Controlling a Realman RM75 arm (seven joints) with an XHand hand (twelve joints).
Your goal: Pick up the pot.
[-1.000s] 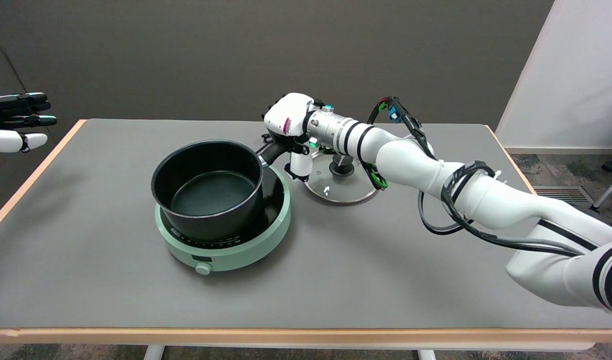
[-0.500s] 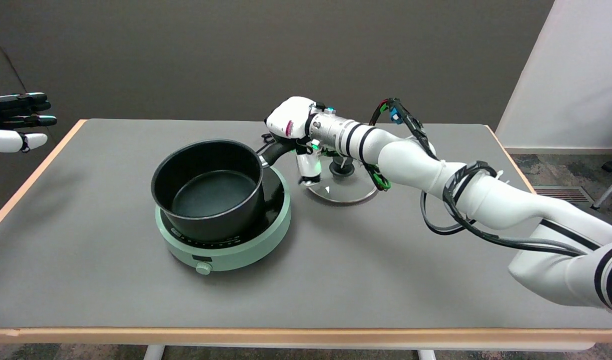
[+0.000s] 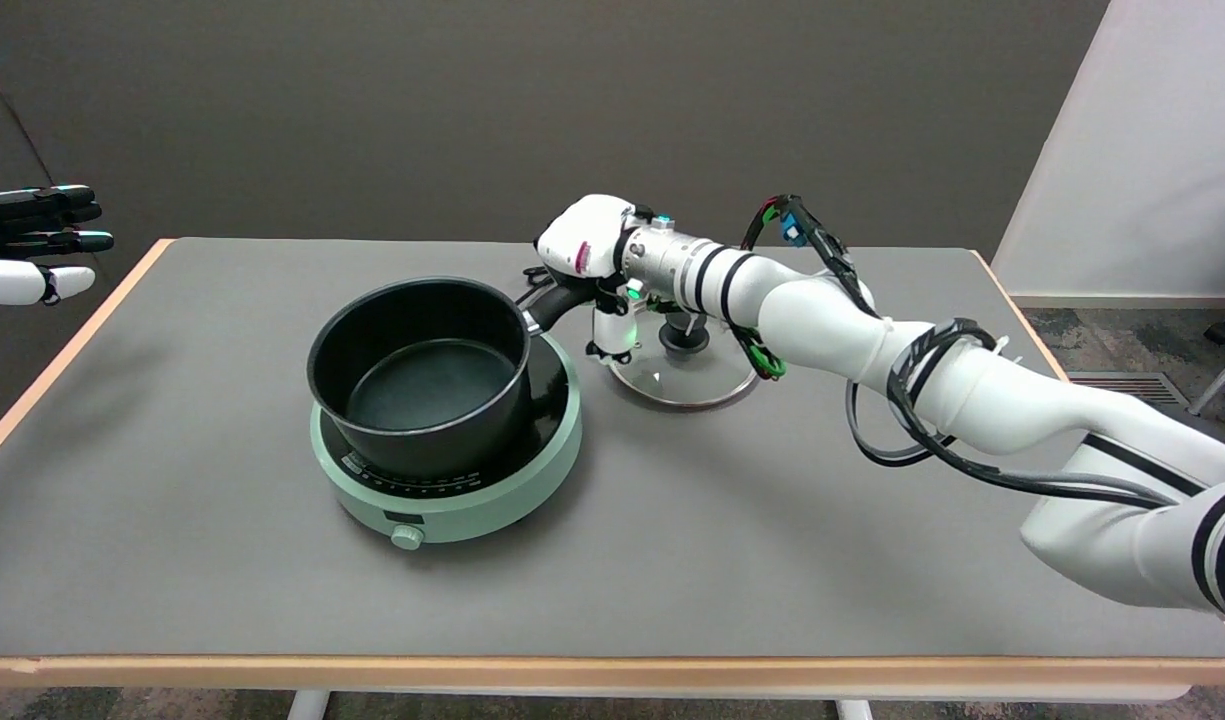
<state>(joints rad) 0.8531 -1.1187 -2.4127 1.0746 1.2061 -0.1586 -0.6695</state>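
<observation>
A black pot [image 3: 421, 373] with no lid sits on a round pale green hotplate [image 3: 452, 480] left of the table's middle. Its black handle [image 3: 557, 302] points to the back right. My right hand [image 3: 587, 250] is wrapped over the end of that handle, knuckles up, gripping it. The fingers under the handle are mostly hidden. The pot leans slightly and is shifted toward the hotplate's left side.
A glass lid [image 3: 684, 370] with a black knob lies flat on the grey mat just right of the hotplate, under my right forearm. The idle left hand [image 3: 30, 243] hangs at the far left. The hotplate's knob [image 3: 406, 537] faces the near edge.
My right hand has moved slightly right and down along the handle and tightened on it. The pot has shifted a little to the right on the hotplate.
</observation>
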